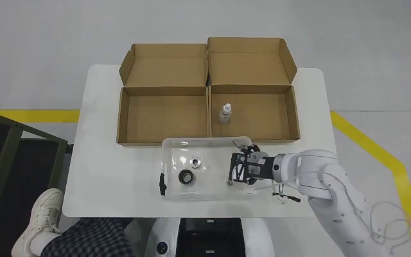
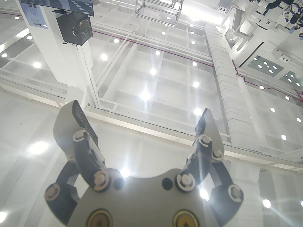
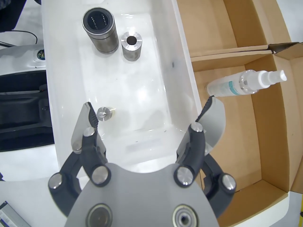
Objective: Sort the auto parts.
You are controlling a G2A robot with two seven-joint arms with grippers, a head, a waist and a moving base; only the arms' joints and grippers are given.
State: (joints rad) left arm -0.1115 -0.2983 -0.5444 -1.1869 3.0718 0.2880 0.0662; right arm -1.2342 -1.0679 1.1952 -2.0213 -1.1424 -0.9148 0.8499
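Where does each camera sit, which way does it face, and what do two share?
Top view: above the arms, looking down at table, boxes and tray; right arm shows.
Left wrist view: on the left wrist, facing the ceiling; own open jaws show.
Right wrist view: on the right wrist, looking into the tray; own open jaws show.
Shared: top and right wrist views both show tray, spray bottle, big metal cylinder.
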